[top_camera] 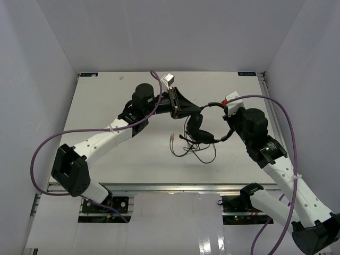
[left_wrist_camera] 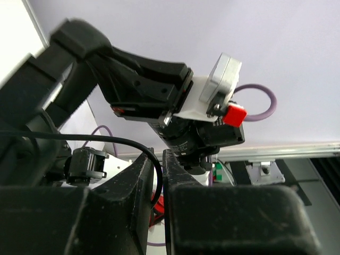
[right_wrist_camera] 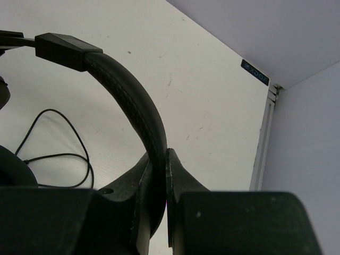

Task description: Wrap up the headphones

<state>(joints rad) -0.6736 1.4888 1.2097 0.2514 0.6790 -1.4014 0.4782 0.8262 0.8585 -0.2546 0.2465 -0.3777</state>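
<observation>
A white table [top_camera: 106, 95] carries two robot arms that reach in from the near edge and meet over its middle. Between them hang the headphones [top_camera: 204, 135], apparently lifted off the surface. The headband [right_wrist_camera: 133, 101] curves around through the right gripper, with the earcups [top_camera: 194, 125] drooping toward the near side. The right gripper [right_wrist_camera: 159, 172] is pressed together on the headband. The left gripper [left_wrist_camera: 158, 159] is nearly closed, and the thin cord [top_camera: 194, 154] passes between its fingers, seemingly pinched. The slack cord lies in loose loops on the table just nearer than the earcups. Its reddish plugs [top_camera: 172, 138] are on the left arm's side, so that arm looks better placed for winding.
</observation>
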